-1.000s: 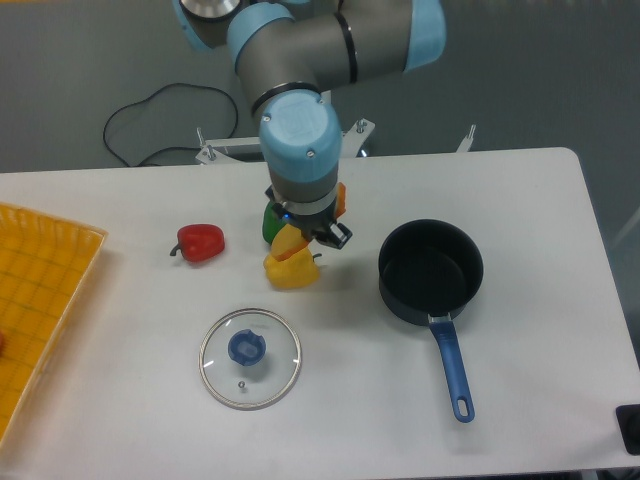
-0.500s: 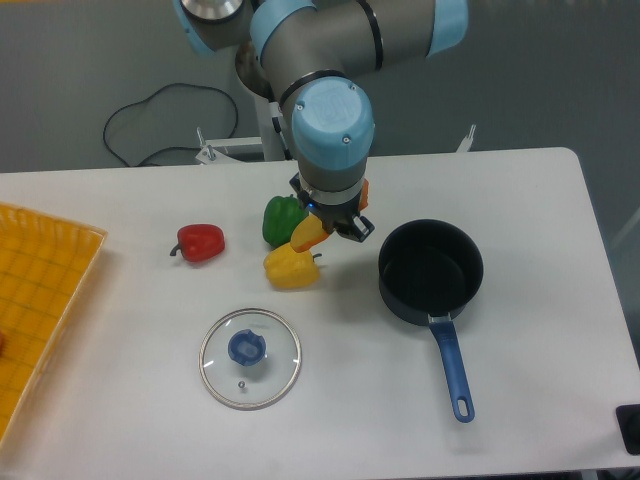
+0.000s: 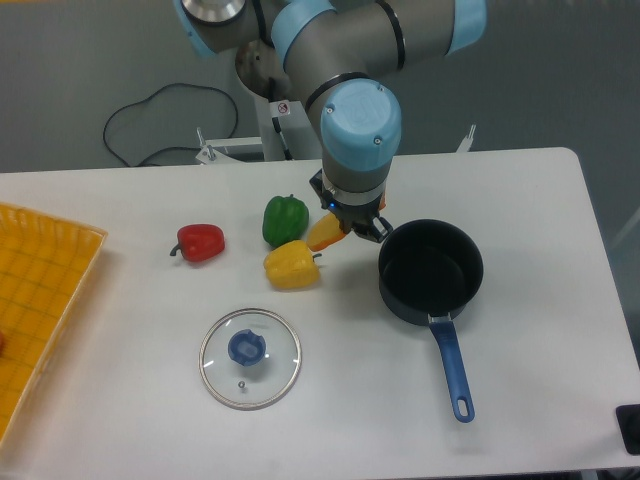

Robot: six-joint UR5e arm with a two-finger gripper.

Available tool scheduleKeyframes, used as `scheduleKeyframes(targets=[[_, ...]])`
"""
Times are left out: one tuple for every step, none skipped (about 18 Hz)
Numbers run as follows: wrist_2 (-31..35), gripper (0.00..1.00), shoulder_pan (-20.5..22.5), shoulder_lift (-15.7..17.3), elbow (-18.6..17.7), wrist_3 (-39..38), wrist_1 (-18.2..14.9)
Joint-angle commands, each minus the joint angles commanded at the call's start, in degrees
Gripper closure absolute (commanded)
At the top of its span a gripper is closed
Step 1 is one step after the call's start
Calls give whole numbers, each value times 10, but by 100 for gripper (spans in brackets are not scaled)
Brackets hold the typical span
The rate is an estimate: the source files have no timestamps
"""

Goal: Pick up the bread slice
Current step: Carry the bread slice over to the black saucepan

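At the far left edge of the table [image 3: 520, 190] sits a yellow tray [image 3: 45, 275], well away from the pot [image 3: 430, 270], which I'll use as my marker. Moving toward the pot, a red pepper [image 3: 201, 241] lies on the white top, and nearer the front edge a glass lid [image 3: 250, 357] with a blue knob lies flat, left of the pot and in front of the peppers. Next come a green pepper [image 3: 284, 219] and, just in front of it, a yellow pepper [image 3: 292, 266], both a short way left of the pot. Above and between the yellow pepper and the pot's rim hangs the gripper [image 3: 350, 228], under the arm's [image 3: 358, 130] blue-capped wrist, its fingers clamped on the bread slice [image 3: 326, 233]. The slice is tilted, its orange face poking out to the left below the wrist, off the table and just beside the pot's left rim. The dark pot stands upright, its blue handle pointing to the front edge. Behind the table a black cable [image 3: 165, 120] loops on the grey floor.
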Motion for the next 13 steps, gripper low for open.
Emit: scheduleKeyframes(targets=[[0,100,1,0,0,0,0],[-1,100,1,-1,0,0,2],[-1,100,1,-1,-2,0,6],[-1,100,1,-1,-6,0,14],[-1,100,4,-1,-9,0,21],[-2,100,11,0,-9,1,24],[-2,100,17,0,-9,2,25],[-2,100,19,-2,-10,5,25],[-1,100,24,-3,-10,16,26],[-1,100,29,-3,-11,24,28],[-1,100,34,-3,-13,29,29],[-2,100,39,-3,-13,33,29],[-3,100,43,-3,-13,37,33]])
